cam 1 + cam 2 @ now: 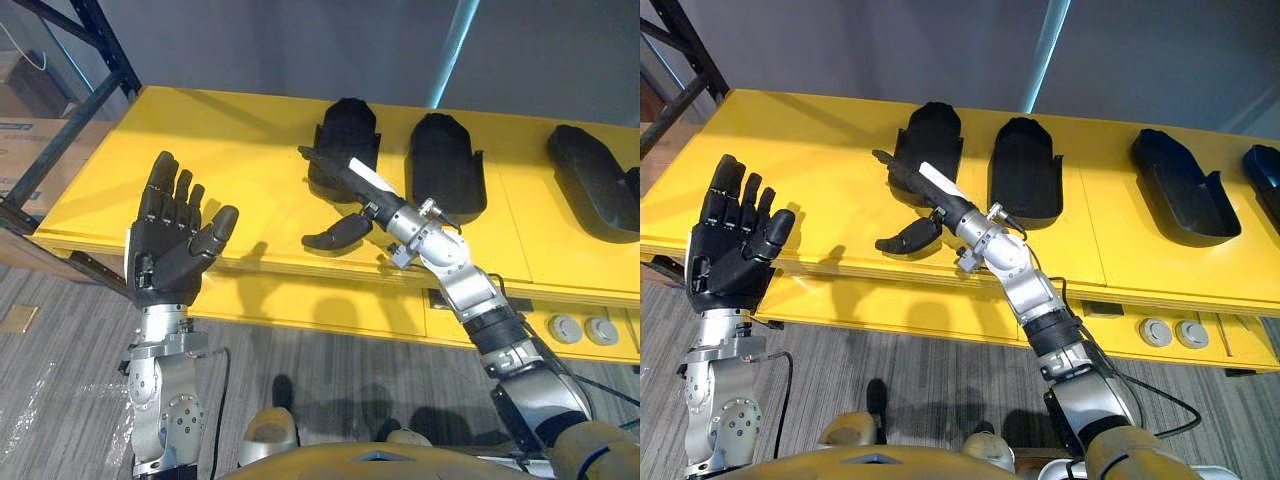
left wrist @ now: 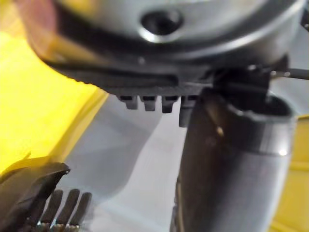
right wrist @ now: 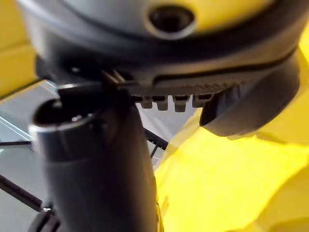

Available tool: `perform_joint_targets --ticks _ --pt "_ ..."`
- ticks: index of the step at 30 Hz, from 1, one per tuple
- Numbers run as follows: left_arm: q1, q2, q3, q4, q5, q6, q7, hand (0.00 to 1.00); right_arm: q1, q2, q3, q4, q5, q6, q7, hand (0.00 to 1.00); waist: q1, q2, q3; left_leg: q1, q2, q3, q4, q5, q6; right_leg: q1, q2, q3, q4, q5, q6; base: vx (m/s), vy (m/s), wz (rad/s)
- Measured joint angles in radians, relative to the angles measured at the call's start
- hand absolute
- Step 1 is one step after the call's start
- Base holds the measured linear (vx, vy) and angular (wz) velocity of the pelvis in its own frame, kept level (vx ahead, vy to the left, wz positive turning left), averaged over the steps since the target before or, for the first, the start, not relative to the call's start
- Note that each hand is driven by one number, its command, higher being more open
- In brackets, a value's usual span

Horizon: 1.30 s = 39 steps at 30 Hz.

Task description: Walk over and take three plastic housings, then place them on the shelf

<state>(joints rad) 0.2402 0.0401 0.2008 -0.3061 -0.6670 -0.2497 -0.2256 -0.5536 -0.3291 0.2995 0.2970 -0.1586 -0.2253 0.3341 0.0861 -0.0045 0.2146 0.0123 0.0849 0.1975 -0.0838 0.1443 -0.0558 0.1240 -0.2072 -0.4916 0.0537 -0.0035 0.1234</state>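
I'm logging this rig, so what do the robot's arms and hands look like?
The left arm and right arm are silver-grey, jointed metal segments. The left hand and right hand are black with segmented fingers; the right one bears a white strip.

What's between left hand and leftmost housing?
Bare yellow table separates the left hand from the leftmost housing in both eye views; the right hand is at that housing.

1. A yellow tabletop (image 1: 230, 150) carries black plastic housings in a row: leftmost housing (image 1: 348, 128), middle housing (image 1: 446, 160), right housing (image 1: 592, 178).
2. The left hand (image 1: 165, 245) is raised, fingers straight.
3. The right hand (image 1: 352, 185) reaches over the leftmost housing, fingers straight, thumb spread.
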Motion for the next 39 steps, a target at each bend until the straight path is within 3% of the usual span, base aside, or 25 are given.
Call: perform_joint_targets --ticks 4,14,32,39 --pt "-0.002 0.000 0.000 0.012 -0.001 0.009 -0.006 1.00 -0.015 -0.051 0.008 0.038 -0.024 0.000 -0.002 1.00 0.020 0.004 0.003 -0.003 -0.002 -0.007 0.000 0.001 0.000 0.001 -0.001 -0.007 0.000 0.000 0.000 0.00 -0.010 0.05" --pt "-0.005 0.000 -0.001 0.042 -0.007 0.013 -0.019 1.00 -0.115 -0.080 0.049 0.117 -0.095 0.007 0.017 1.00 0.020 0.011 0.030 -0.003 -0.001 -0.014 0.000 0.006 0.000 0.000 -0.003 -0.014 0.013 -0.005 -0.006 0.00 -0.006 0.02" --pt "-0.005 0.002 -0.011 0.043 -0.006 0.019 -0.036 1.00 -0.189 -0.121 0.135 0.158 0.003 -0.013 0.203 1.00 0.025 0.014 0.032 -0.002 -0.001 -0.019 -0.001 0.018 0.002 0.004 -0.003 -0.018 0.016 -0.005 -0.007 0.00 0.000 0.00" --pt "-0.004 0.019 -0.019 0.043 -0.005 0.023 -0.036 1.00 -0.188 -0.141 0.187 0.093 0.005 -0.014 0.268 1.00 0.023 0.014 0.032 -0.001 -0.001 -0.015 -0.001 0.020 0.003 0.002 -0.003 -0.014 0.015 -0.003 -0.004 0.00 0.000 0.00"
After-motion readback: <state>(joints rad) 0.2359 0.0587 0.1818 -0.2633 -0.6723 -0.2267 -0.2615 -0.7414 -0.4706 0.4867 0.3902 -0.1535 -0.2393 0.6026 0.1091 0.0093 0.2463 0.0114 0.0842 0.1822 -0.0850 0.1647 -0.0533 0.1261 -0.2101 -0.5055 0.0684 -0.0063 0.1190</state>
